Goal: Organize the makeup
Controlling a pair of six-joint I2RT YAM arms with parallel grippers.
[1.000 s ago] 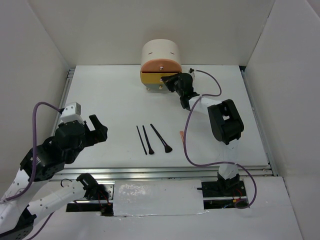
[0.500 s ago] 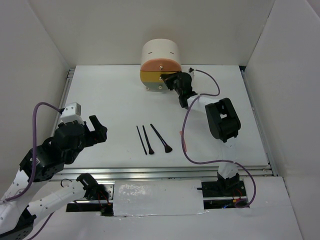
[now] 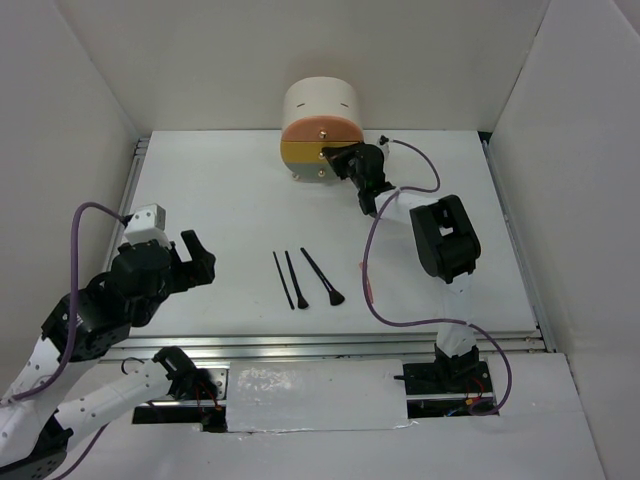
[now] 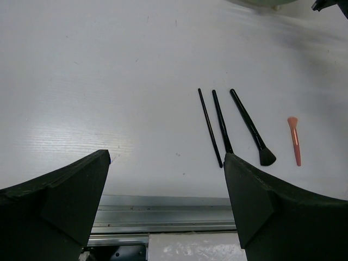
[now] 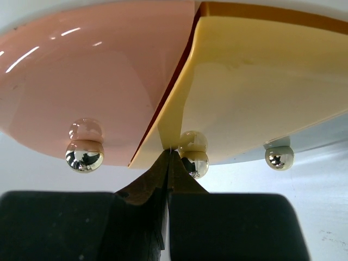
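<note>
Two thin black sticks point(image 3: 281, 279) point(image 3: 292, 279), a black flared-head brush point(image 3: 322, 277) and a salmon-pink stick point(image 3: 366, 279) lie mid-table. The left wrist view shows the sticks point(image 4: 210, 128) point(image 4: 221, 120), the brush point(image 4: 250, 126) and the pink stick point(image 4: 294, 140). My left gripper point(image 3: 195, 255) point(image 4: 166, 157) is open and empty, to the left of them. My right gripper point(image 3: 330, 155) point(image 5: 169, 155) is shut, with its tip against the edge of the yellow drawer front point(image 5: 261, 81), beside a knob point(image 5: 194, 162). The grey box and teal stick are out of view.
The cream cylindrical organizer point(image 3: 320, 105) stands at the back centre, with its orange front point(image 5: 81, 70) above the yellow one. White walls enclose the table. A metal rail point(image 4: 163, 212) runs along the near edge. The right arm's cable point(image 3: 372, 290) loops over the table by the pink stick.
The yellow drawer, which stuck out a second ago, has swung in under the orange front, with my right gripper moving in against it. The left arm has barely moved.
</note>
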